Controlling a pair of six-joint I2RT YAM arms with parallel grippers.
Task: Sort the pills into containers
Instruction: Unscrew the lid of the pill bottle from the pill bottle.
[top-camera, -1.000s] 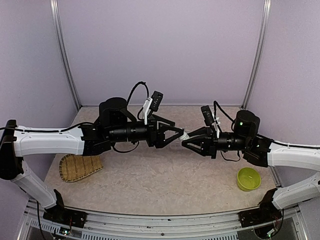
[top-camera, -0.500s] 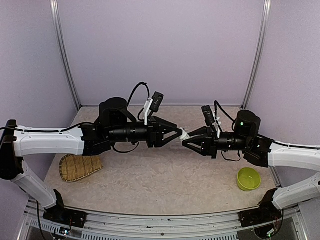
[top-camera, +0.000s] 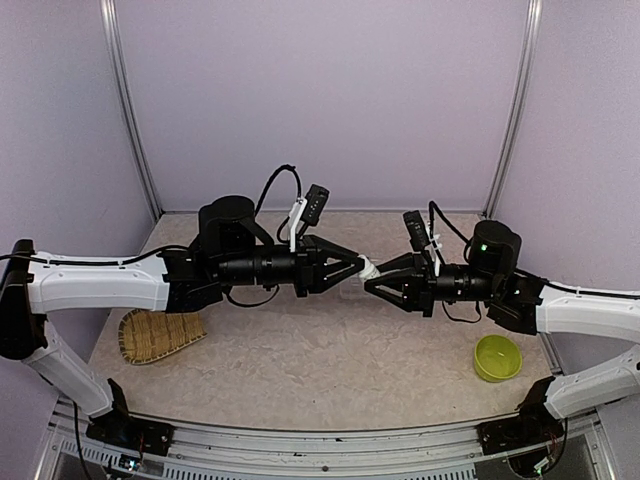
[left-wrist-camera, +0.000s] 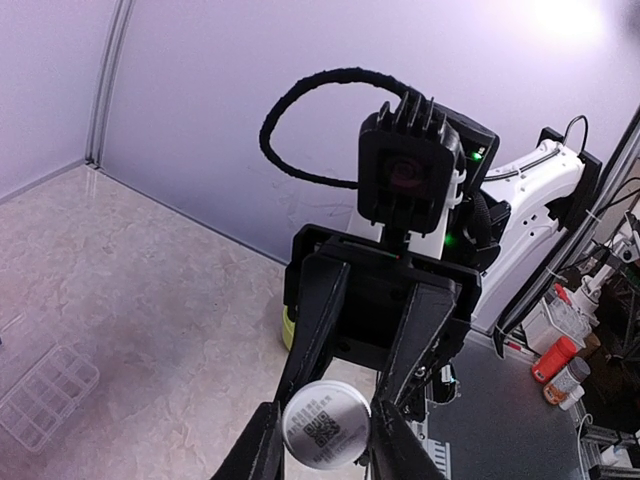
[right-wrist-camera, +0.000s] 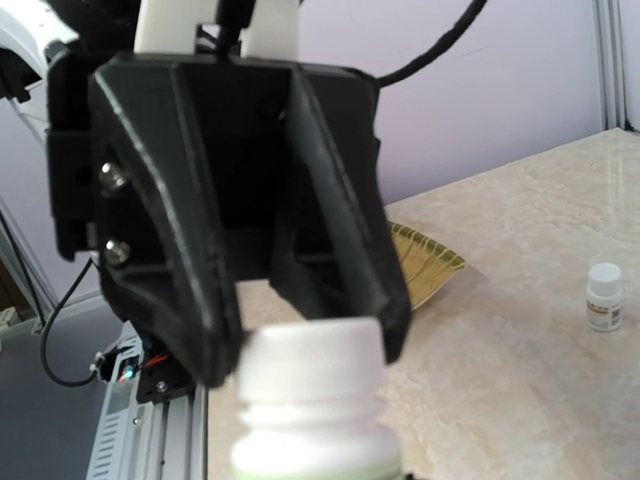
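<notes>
Pills show nowhere loose; likely they sit, tiny and apt to roll, in the white bottle (top-camera: 367, 271) held mid-frame above the surface (top-camera: 330, 360). The right hand (top-camera: 376, 283) clamps its body and the left hand (top-camera: 354, 267) pinches the cap (right-wrist-camera: 312, 365). The plastic looks light, stiff and slick, so grip the cap's side. One compartment box (left-wrist-camera: 45, 395) lies at lower left of the left wrist view. A second bottle (right-wrist-camera: 604, 297) stands at left; also in view are one tray (top-camera: 160, 335) and one bowl (top-camera: 497, 357).

Lilac walls (top-camera: 320, 100) — beige marbled table (top-camera: 330, 360)

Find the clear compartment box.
Left wrist view, lower left corner: the clear compartment box lies flat on the table, well left of the bottle held in the air.
</notes>
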